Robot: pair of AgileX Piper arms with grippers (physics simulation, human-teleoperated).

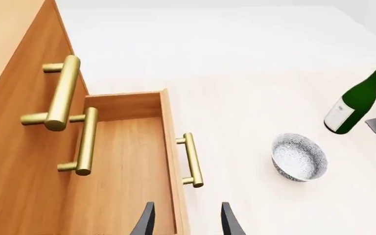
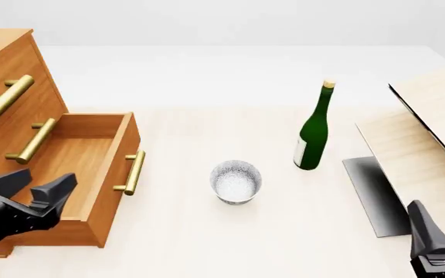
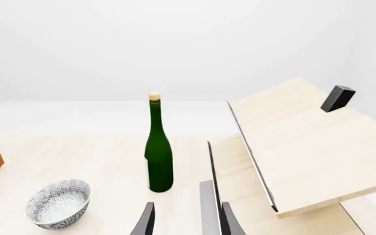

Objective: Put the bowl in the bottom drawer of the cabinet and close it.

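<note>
Simulated tabletop workspace: pale table (image 2: pixel 284 243), blank white surround, wooden cabinet (image 2: pixel 6 58) at left, bottle (image 2: pixel 313 136) mid-table.

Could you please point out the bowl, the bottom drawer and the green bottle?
bowl (image 2: pixel 236 182): front view, inside of it.
bottom drawer (image 2: pixel 68 159): front view, its floor.
green bottle (image 2: pixel 313 136): front view, its body.
</note>
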